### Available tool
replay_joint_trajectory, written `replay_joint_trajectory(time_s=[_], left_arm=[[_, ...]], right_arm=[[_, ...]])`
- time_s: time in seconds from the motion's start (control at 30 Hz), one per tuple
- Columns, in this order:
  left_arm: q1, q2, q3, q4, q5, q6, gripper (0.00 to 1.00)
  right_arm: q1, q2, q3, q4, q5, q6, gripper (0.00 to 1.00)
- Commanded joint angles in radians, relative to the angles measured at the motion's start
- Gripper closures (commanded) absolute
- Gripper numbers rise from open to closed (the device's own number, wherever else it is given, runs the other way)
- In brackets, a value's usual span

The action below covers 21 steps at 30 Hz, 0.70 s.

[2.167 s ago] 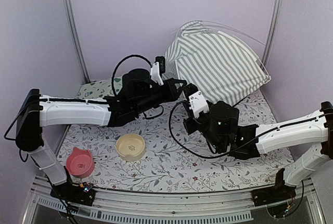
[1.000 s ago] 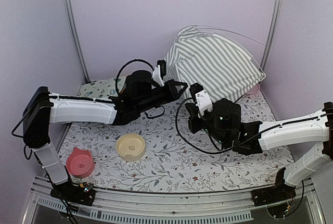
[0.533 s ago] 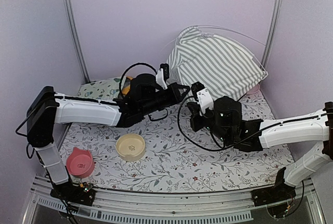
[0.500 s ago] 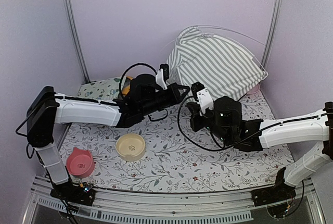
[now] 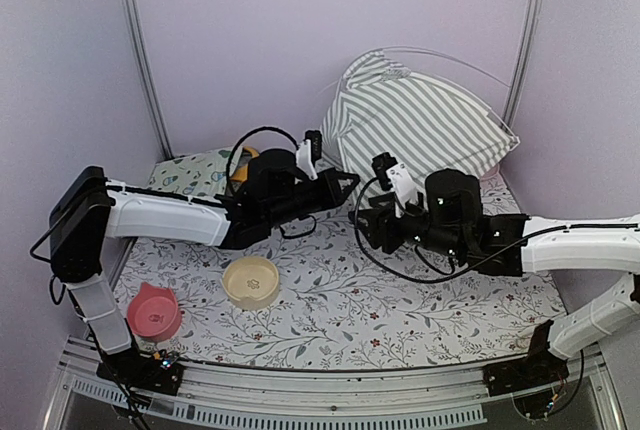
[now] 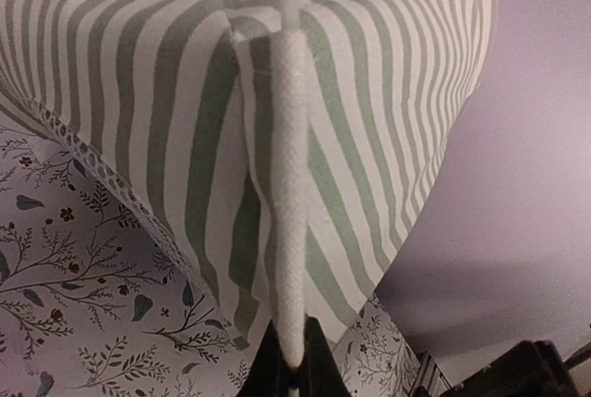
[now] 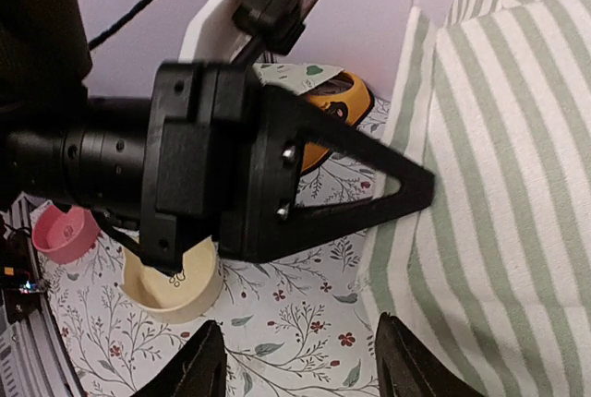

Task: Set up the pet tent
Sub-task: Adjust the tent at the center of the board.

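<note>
The pet tent (image 5: 425, 130) sits at the back right of the table (image 5: 330, 325), close to the rear wall. The left gripper (image 6: 291, 371) is pinched tight on its white pole sleeve (image 6: 291, 185) at the front edge. The right gripper (image 7: 300, 369) hovers just beside it, fingers spread wide and holding nothing

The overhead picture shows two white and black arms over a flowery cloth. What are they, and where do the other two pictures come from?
They are two robot arms bolted side by side at the near edge; the overhead camera looks down from behind them. Each other picture comes from a camera on one arm's wrist. On the flowery cloth stand a cream bowl, a pink bowl and, at the back, the striped pet tent. The left tool is pinched shut on a white edge strip of the tent. The right tool is open, holding nothing.
</note>
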Motion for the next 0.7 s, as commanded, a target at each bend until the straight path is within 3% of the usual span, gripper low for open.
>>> replay_joint_trajectory(time_s=[0.0,0.17,0.4,0.67], left_arm=[[0.013,-0.039,-0.013,0.037,0.026,0.040,1.00],[0.012,-0.038,-0.013,0.046,0.047,0.067,1.00],[0.010,-0.041,-0.021,0.047,0.064,0.104,1.00],[0.009,-0.041,-0.034,0.049,0.062,0.122,1.00]], right_arm=[[-0.110,-0.090,0.113,-0.126,-0.177,0.084,0.37],[-0.264,0.037,0.340,-0.253,-0.401,0.159,0.37],[-0.302,0.301,0.709,-0.416,-0.414,0.124,0.44],[-0.354,0.498,0.939,-0.485,-0.507,0.182,0.55]])
